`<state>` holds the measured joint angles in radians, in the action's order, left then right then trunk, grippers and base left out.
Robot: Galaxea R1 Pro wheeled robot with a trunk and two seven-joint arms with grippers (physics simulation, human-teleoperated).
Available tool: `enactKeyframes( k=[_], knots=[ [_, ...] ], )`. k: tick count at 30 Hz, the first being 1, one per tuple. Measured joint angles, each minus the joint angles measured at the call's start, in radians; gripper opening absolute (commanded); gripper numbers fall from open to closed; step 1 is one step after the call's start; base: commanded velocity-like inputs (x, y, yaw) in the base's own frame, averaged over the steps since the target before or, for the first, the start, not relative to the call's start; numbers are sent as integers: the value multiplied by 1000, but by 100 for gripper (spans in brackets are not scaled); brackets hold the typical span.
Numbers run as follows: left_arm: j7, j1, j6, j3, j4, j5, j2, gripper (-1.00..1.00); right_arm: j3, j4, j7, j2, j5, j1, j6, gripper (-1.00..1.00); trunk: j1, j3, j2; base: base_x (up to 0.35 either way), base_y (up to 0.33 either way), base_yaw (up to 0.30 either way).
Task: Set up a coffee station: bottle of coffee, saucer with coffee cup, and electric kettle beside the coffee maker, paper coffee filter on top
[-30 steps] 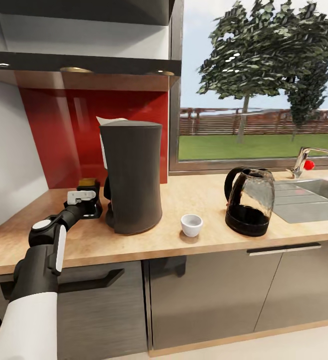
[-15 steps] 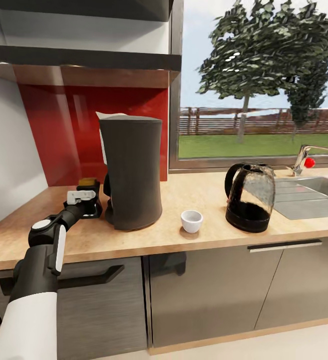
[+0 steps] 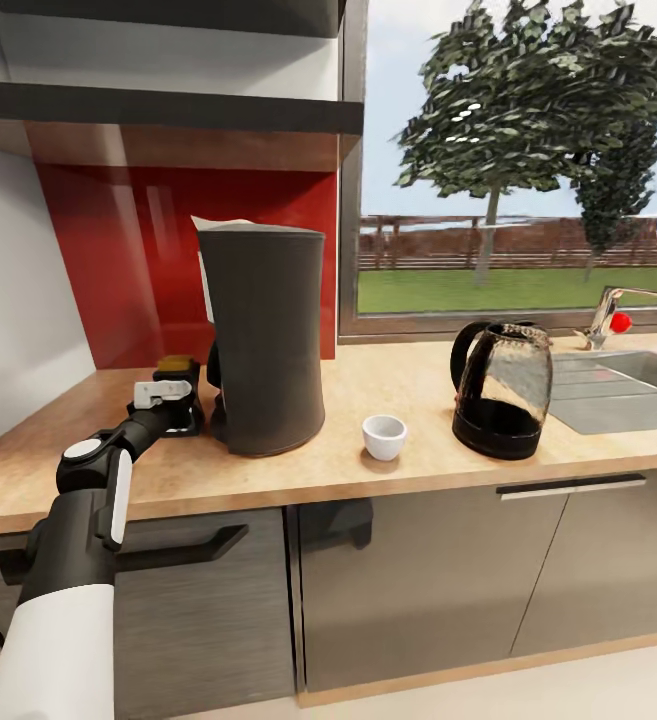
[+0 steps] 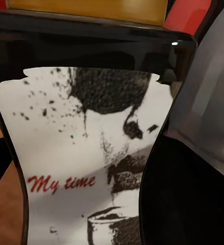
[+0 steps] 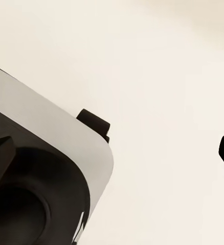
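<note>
The bottle of coffee (image 3: 177,367), dark with a tan-gold cap, stands on the kitchen countertop (image 3: 388,385) just left of the coffee maker (image 3: 264,340). My left gripper (image 3: 165,398) is shut on the bottle. In the left wrist view its black-and-white label (image 4: 86,153) sits close between the dark fingers (image 4: 194,194). A white coffee cup (image 3: 383,437) stands straight on the wood, right of the coffee maker. The glass electric kettle (image 3: 501,388) is farther right. The kitchen shelf (image 3: 168,105) runs above the red backsplash. The saucer is out of view. My right gripper (image 5: 117,153) hangs open over the pale floor.
A steel sink (image 3: 628,390) with a tap (image 3: 608,315) lies at the counter's right end under the window. Grey cabinet fronts (image 3: 418,580) with black handles sit below the counter. A white wall (image 3: 18,300) closes the left corner. My robot's base (image 5: 35,184) fills one side of the right wrist view.
The head view has shifted slightly, so the shelf and the coffee maker sit a little higher in the picture. The left gripper and the bottle have stayed put.
</note>
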<state>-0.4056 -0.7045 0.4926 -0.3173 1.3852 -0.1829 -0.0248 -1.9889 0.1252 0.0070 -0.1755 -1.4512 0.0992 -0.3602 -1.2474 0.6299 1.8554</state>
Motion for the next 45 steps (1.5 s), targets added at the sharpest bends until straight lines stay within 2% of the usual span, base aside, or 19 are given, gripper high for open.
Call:
enactKeyframes(
  k=[2, 7, 37, 45],
  knots=[
    [0, 0, 0, 0, 0, 0, 0, -100, 0, 0, 0, 0, 0, 0, 0, 100, 0, 0, 0, 0, 0, 0],
    [0, 0, -1, 0, 11, 9, 0, -100, 0, 0, 0, 0, 0, 0, 0, 100, -19, 15, 35, 0, 0, 0],
    [2, 0, 2, 0, 12, 9, 0, -100, 1, 0, 0, 0, 0, 0, 0, 100, -19, 16, 35, 0, 0, 0],
    [1, 0, 3, 0, 22, 11, 0, -100, 2, 0, 0, 0, 0, 0, 0, 100, -19, 22, 35, 0, 0, 0]
  ],
)
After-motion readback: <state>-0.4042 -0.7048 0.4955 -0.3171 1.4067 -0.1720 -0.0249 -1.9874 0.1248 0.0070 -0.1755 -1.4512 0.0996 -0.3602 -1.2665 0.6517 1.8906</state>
